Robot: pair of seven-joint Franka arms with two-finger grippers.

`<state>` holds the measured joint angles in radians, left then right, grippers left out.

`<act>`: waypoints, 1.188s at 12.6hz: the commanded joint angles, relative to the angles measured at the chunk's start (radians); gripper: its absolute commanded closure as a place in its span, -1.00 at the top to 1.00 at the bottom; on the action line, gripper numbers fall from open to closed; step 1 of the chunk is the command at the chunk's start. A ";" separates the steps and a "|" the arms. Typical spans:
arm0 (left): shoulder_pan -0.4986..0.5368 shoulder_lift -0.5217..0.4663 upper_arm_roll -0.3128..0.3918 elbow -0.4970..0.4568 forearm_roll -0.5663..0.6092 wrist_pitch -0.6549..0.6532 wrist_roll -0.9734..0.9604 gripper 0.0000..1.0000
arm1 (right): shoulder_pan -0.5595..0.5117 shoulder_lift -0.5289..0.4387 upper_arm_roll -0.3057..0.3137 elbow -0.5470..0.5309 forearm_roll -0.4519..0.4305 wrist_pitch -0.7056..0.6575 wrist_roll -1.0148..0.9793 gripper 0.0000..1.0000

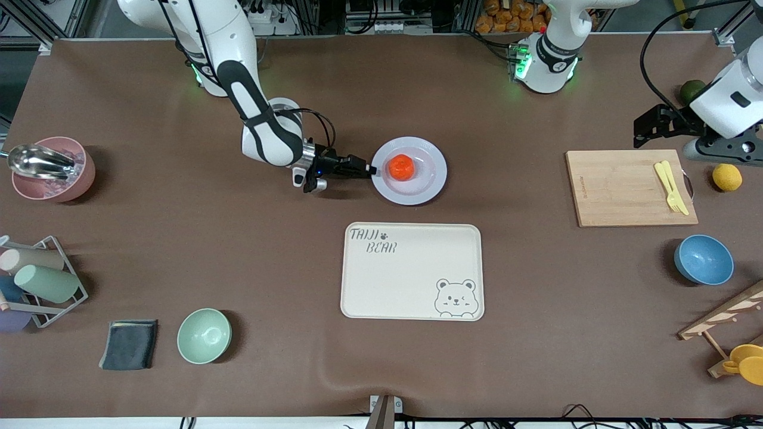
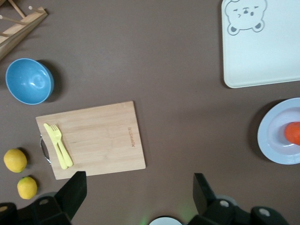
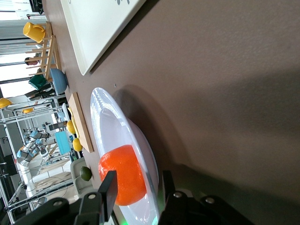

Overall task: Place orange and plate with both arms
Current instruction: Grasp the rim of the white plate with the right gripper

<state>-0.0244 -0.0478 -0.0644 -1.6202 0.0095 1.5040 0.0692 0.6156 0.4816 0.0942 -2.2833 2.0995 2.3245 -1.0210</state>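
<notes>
The orange (image 1: 401, 167) lies in the middle of the pale plate (image 1: 417, 193), which rests on the brown table between the two bases. My right gripper (image 1: 372, 170) is low at the plate's edge toward the right arm's end. In the right wrist view its open fingers straddle the rim (image 3: 105, 117), one finger over the plate beside the orange (image 3: 124, 176), the other outside the rim. My left gripper (image 1: 647, 128) hangs open and empty above the table by the cutting board. The left wrist view shows the plate (image 2: 276, 136) and the orange (image 2: 294, 132) at its edge.
The cream bear tray (image 1: 411, 271) lies nearer the front camera than the plate. A wooden cutting board (image 1: 626, 187) with a yellow fork and knife (image 1: 670, 186), a lemon (image 1: 727, 177) and a blue bowl (image 1: 703, 259) sit at the left arm's end. A green bowl (image 1: 204, 335) and a pink bowl (image 1: 53, 170) sit at the right arm's end.
</notes>
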 commanded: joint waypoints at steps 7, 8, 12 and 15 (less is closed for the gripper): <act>0.004 -0.015 -0.026 0.011 -0.066 0.033 -0.043 1.00 | 0.078 0.026 -0.010 0.007 0.142 0.016 -0.085 -1.00; 0.004 -0.011 -0.025 0.010 -0.066 0.048 -0.049 1.00 | 0.070 0.023 -0.010 0.008 0.142 0.016 -0.080 -1.00; 0.003 -0.010 -0.026 0.007 -0.065 0.048 -0.058 1.00 | 0.059 -0.030 -0.008 0.008 0.183 0.010 -0.064 -1.00; -0.003 -0.009 -0.026 0.008 -0.063 0.054 -0.083 1.00 | 0.059 -0.080 -0.007 0.013 0.238 0.007 -0.022 -1.00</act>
<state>-0.0294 -0.0591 -0.0828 -1.6190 -0.0406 1.5485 0.0035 0.6782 0.4570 0.0841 -2.2601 2.2864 2.3205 -1.0713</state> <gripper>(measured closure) 0.000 0.952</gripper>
